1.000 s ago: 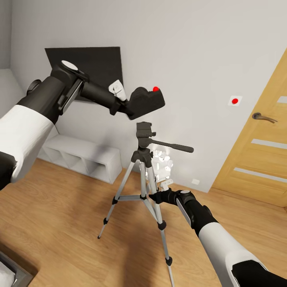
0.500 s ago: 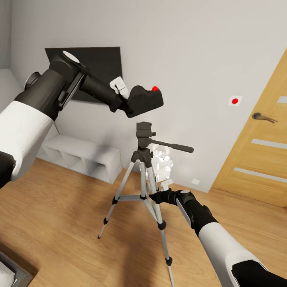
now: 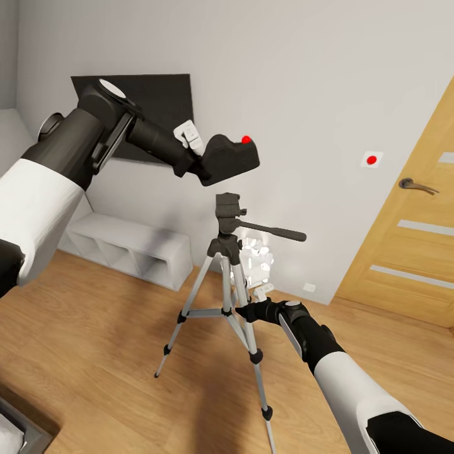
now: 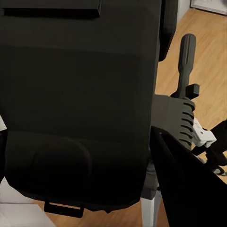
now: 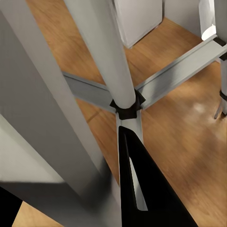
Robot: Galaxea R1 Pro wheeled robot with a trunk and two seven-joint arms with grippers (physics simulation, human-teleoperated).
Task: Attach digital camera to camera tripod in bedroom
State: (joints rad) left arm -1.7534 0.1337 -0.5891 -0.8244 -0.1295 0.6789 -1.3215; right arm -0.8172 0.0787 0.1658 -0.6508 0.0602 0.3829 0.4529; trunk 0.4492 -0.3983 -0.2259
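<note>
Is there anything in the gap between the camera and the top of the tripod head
Nothing visible. The digital camera, held by the left gripper, hangs above the camera tripod head with open air between.

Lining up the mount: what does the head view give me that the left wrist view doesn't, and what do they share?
Head view alone: the camera held in the left tool above the tripod, apart from its head; the right tool at a tripod leg; the door and the dark wall panel.
Left wrist view alone: the camera's flat dark face close up.
Both: the tripod's handle and the wood floor.
</note>
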